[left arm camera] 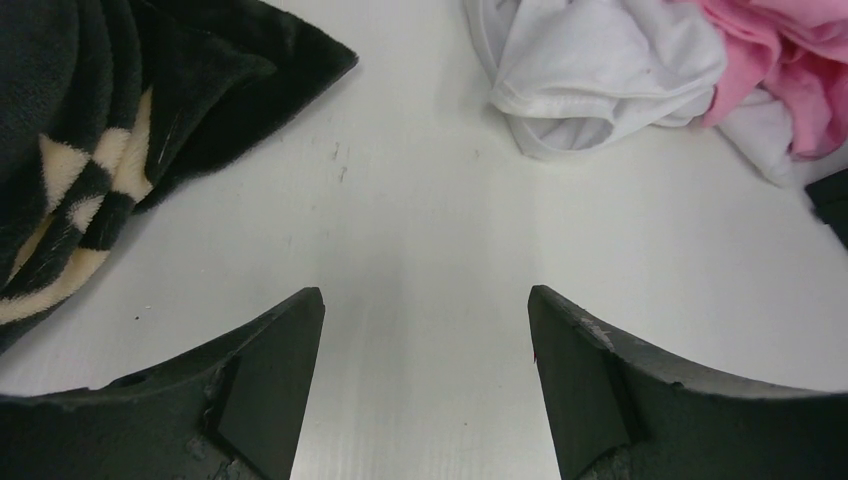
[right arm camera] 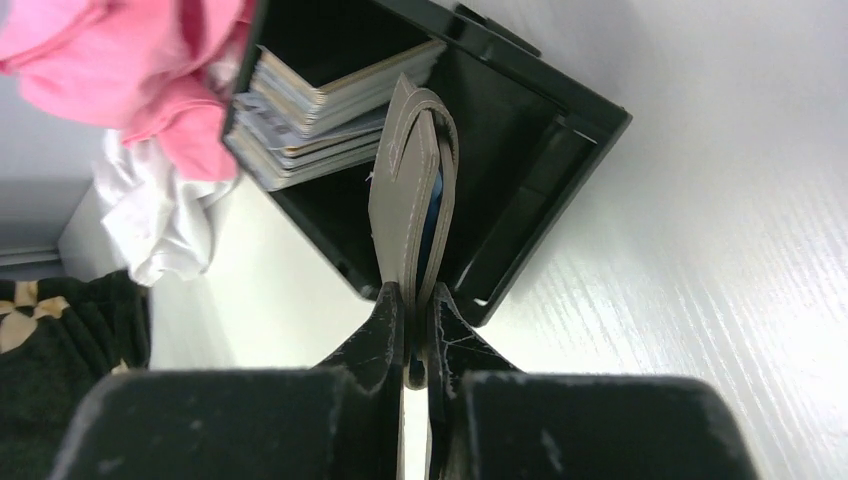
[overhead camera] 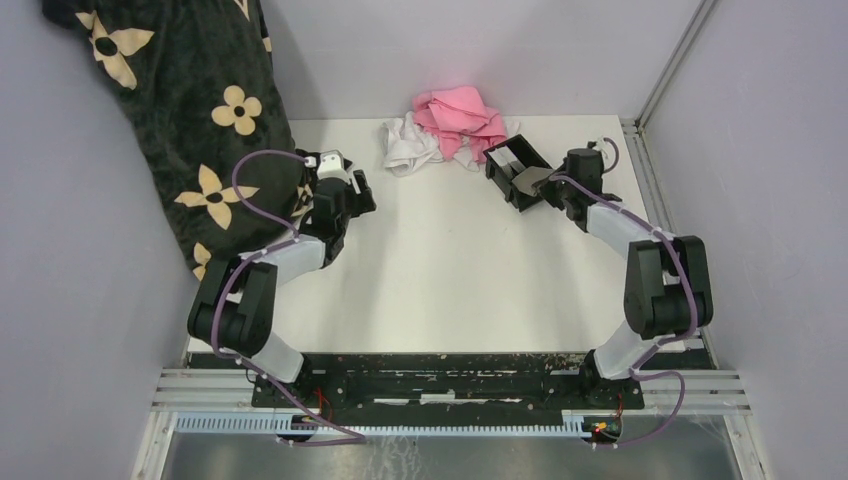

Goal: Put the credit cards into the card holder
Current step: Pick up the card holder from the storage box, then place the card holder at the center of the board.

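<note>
There is one card holder (right arm camera: 545,165), a black box with no lid. It sits at the far right of the white desk (overhead camera: 450,270), just beside the clothes. In it leans one stack of credit cards (right arm camera: 320,110). They are packed so close that I cannot count them; only their thin edges and a black top card show.

There is one grey wallet (right arm camera: 405,200), folded, with a bit of blue peeking from inside. The right hand (right arm camera: 418,320) is pinched narrow on the wallet's bottom edge and holds it up on end over the open box. I cannot tell if the wallet touches the box. From above, the right arm is bent and reaches to the card holder (overhead camera: 510,170), and the right hand (overhead camera: 548,186) hides part of it.

The left hand (left arm camera: 425,300) is spread wide and holds nothing. Its arm is folded by the left side of the desk, with the hand low over bare desk.

Behind lie one pink cloth (overhead camera: 458,115) and one white cloth (overhead camera: 408,145), bunched together. One black blanket (overhead camera: 170,110) with cream flowers hangs at the left and runs out of view.
</note>
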